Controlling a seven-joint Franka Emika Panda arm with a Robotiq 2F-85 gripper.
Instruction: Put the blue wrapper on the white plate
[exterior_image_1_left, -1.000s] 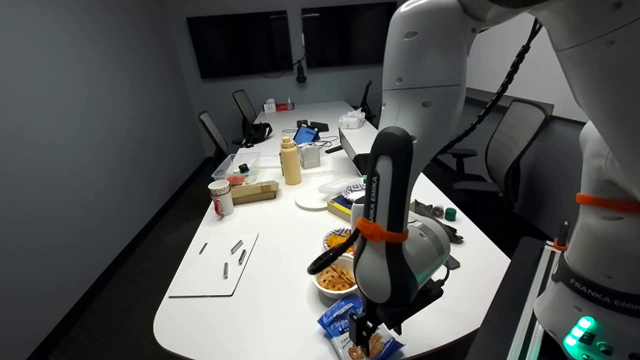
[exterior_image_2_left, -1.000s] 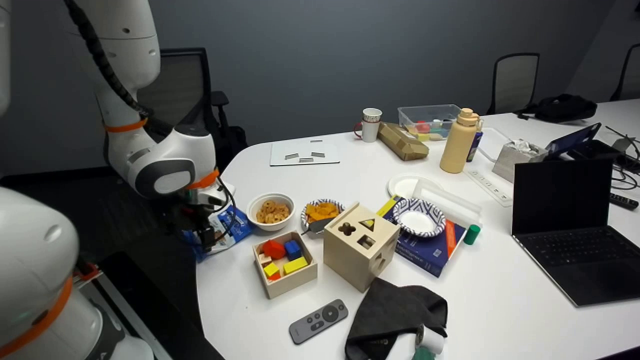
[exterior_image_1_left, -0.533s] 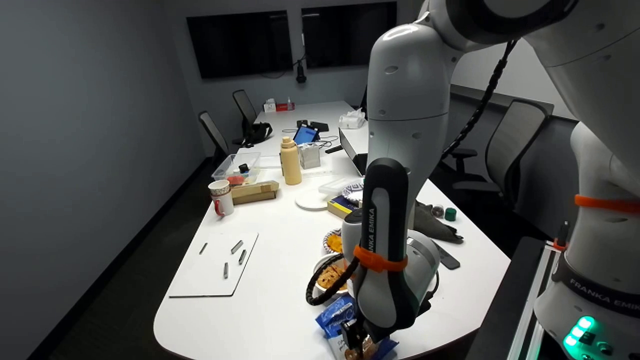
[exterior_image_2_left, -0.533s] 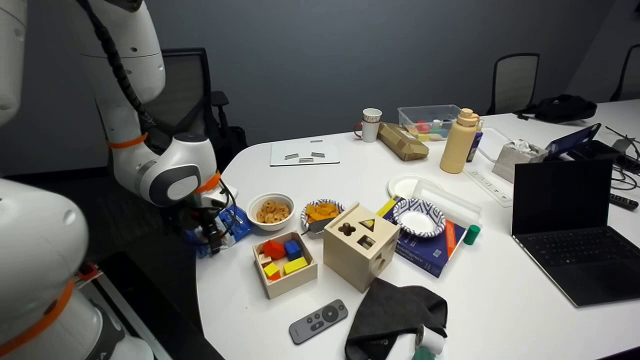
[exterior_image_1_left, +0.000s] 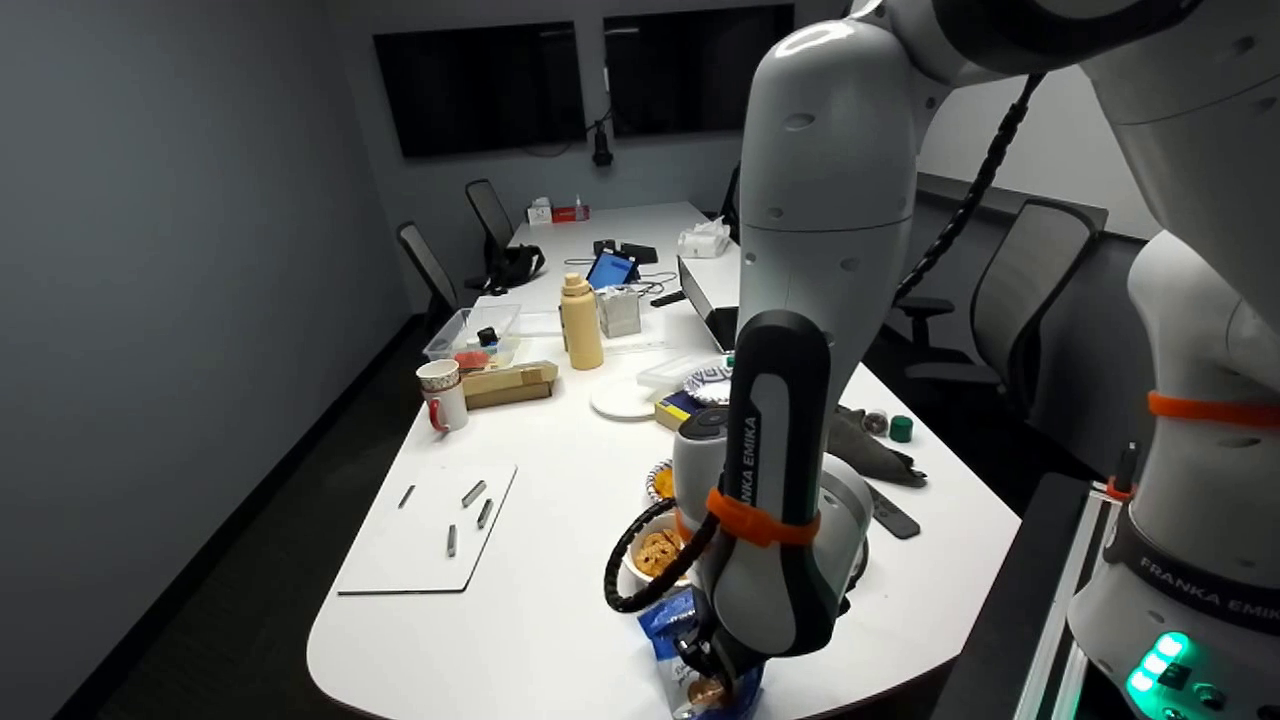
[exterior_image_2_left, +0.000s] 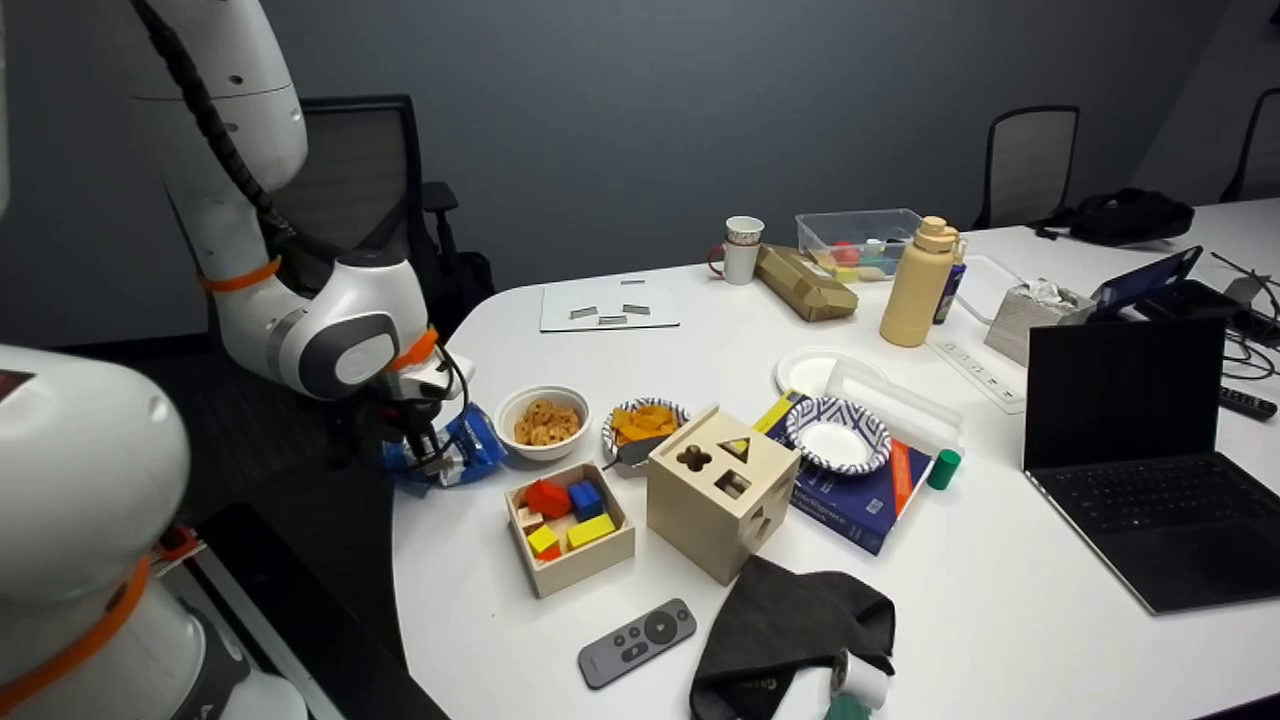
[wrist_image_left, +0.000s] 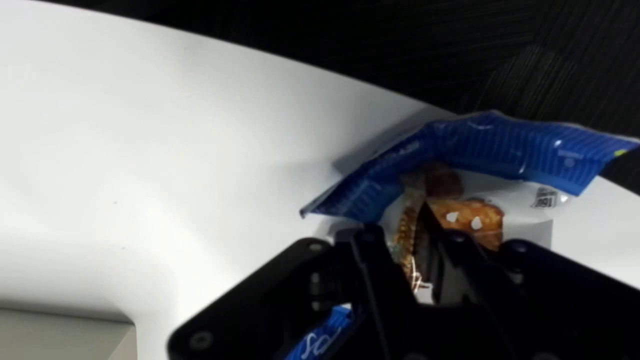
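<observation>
Four grey bars (exterior_image_1_left: 451, 541), two filled snack bowls (exterior_image_2_left: 536, 453) and two wall screens (exterior_image_1_left: 480, 90) are showing; one blue wrapper (wrist_image_left: 480, 152), one white plate (exterior_image_2_left: 806, 372), one tan bottle (exterior_image_2_left: 911, 295) and one red-handled mug (exterior_image_2_left: 740, 266) are appearing.

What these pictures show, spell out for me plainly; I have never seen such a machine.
The white jointed machine is a robot arm, with two dark fingers at its end. Two pictures are taken from outside the robot, from different places; the third is taken from the arm's wrist, looking past the fingers. On the white table are a bowl of brown snacks, a box of toy blocks, a remote control, a tan bottle and a laptop, among other things. The fingers pinch the blue wrapper, buckled between them near the table's edge; how firmly is unclear. The white plate, where it should go, lies farther along the table.
</observation>
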